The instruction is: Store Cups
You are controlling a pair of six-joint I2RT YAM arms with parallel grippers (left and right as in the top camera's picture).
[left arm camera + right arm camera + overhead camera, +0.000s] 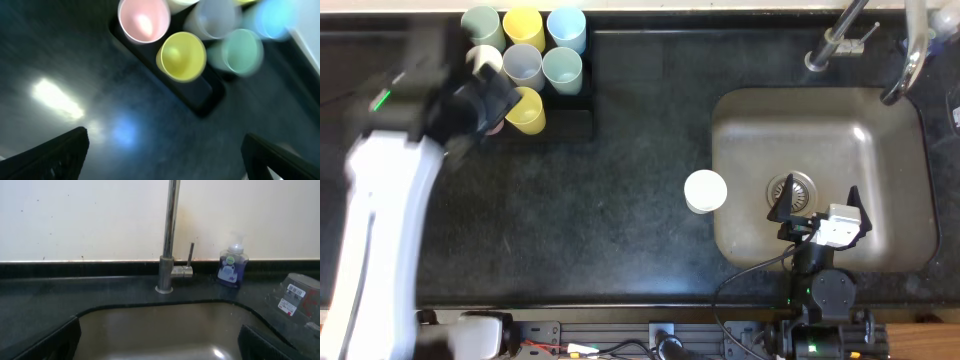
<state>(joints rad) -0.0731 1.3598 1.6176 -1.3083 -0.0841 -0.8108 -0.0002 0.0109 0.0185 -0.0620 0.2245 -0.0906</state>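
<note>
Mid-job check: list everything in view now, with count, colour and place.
tray: 1, black, counter's far left corner
yellow cups: 2, yellow, in the tray
green cups: 2, pale green, in the tray
blue cup: 1, light blue, in the tray
grey cup: 1, pale grey, mid-tray
cream cup: 1, off-white, in the tray, partly behind the left arm
pink cup: 1, pink, tray's near end
white cup: 1, white, on the counter beside the sink
sink: 1, steel, right side
tap: 1, chrome, behind the sink
soap bottle: 1, blue, beside the tap
left pincer: black, open, above the tray's near end
right pincer: black, open, over the sink
</note>
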